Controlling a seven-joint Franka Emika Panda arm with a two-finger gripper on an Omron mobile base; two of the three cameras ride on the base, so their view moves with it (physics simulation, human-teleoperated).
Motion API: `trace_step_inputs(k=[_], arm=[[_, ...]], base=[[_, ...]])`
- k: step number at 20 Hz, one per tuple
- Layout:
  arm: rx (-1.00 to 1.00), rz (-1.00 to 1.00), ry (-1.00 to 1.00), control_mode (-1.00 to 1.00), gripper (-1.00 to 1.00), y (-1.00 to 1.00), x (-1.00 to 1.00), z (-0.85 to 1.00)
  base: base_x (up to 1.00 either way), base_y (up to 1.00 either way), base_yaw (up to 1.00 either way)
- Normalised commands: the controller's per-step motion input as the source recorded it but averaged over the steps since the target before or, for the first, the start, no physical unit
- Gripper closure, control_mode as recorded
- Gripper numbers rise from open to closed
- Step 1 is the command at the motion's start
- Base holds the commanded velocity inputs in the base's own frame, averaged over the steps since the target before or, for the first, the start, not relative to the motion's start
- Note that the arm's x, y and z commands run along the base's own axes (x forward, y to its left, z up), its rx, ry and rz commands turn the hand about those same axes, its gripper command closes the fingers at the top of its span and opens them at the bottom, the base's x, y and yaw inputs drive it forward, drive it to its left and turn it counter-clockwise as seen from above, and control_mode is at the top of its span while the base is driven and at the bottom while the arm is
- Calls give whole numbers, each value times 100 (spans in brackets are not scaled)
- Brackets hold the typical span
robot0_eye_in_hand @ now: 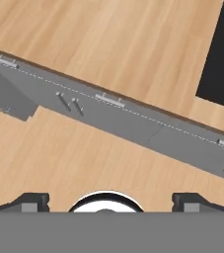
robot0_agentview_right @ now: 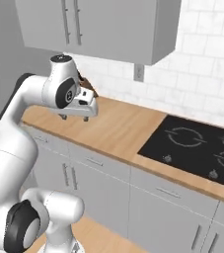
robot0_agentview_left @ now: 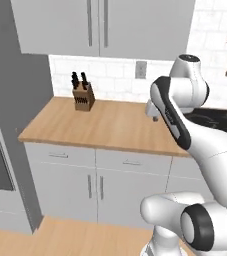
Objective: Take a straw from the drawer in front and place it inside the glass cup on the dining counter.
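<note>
Gripper (robot0_eye_in_hand: 105,200): you see its two dark fingertips far apart at the bottom of the hand view, spread wide with nothing between them; in the right base view it hangs above the floor in front of the wooden worktop, pointing down.
Arm (robot0_agentview_left: 177,117): it rises from the base and bends over the floor, short of the worktop edge.
Drawer (robot0_eye_in_hand: 111,104): the one with the slim bar handle under the worktop lip is closed; you look down on its front, with the floor below.
Straw: you cannot tell where it is; no drawer stands open to show it.
Worktop (robot0_agentview_left: 110,125): light wood, against the white tiled wall.
Knife block (robot0_agentview_left: 83,96): stands at the back left of the worktop, near the wall.
Cooktop (robot0_agentview_right: 195,146): black, set into the worktop to the arm's right.
Cabinet doors (robot0_agentview_left: 95,192): grey, shut, with vertical handles below the drawers.
Wall cabinets (robot0_agentview_left: 97,25): grey, shut, above the worktop.
</note>
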Motion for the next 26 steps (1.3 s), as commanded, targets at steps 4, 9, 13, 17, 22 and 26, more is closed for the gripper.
trace_step_inputs(k=[4,9,13,17,22,26], arm=[[0,0,0,100,-100,0,0,0],[0,0,0,100,-100,0,0,0],[0,0,0,100,-100,0,0,0],[0,0,0,100,-100,0,0,0],[0,0,0,100,-100,0,0,0],[0,0,0,100,-100,0,0,0]], base=[[0,-85,60],[-7,-92,54],[-10,-75,49],[0,-59,50],[0,-70,49],[-14,-87,38]])
